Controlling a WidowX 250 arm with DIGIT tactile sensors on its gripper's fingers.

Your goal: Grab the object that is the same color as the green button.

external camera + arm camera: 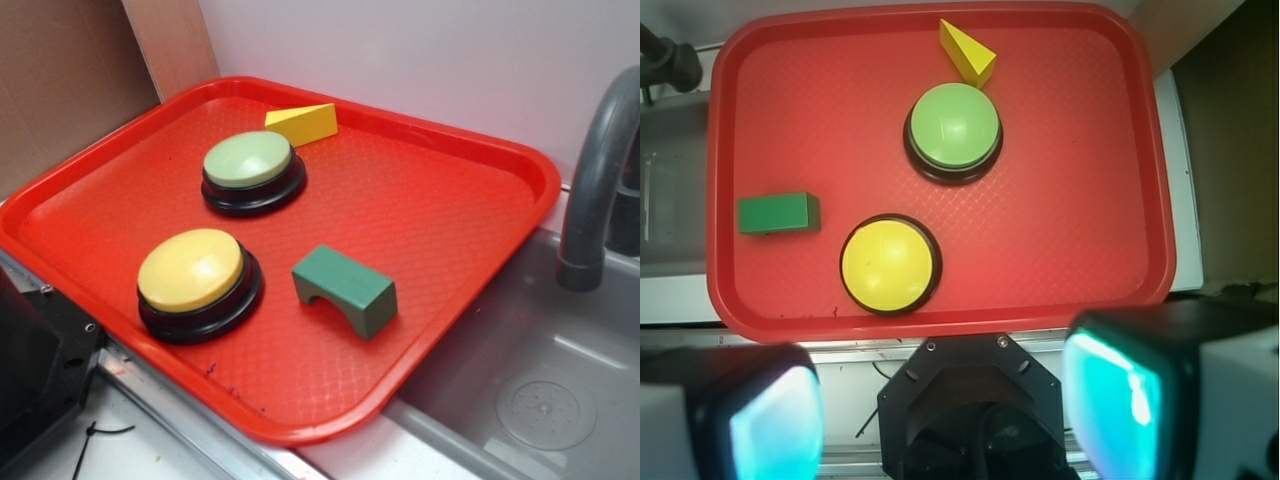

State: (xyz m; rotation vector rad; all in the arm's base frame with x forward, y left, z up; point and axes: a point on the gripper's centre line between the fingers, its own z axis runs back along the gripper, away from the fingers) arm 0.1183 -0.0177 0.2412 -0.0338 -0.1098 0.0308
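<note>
Wrist view: fingers spread wide and empty, low in frame, short of the red tray.
Item: green arch block, lying on the tray's left part, well apart from both fingers, above the left one, just beside the yellow button. Dark green wood, bridge-shaped, semicircular cut underneath, resting on its two feet. Pale green button on black base sits mid-tray; yellow wedge near the far rim.

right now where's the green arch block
On the red tray, the green arch block stands right of the yellow button in the exterior view, nearest the sink.
</note>
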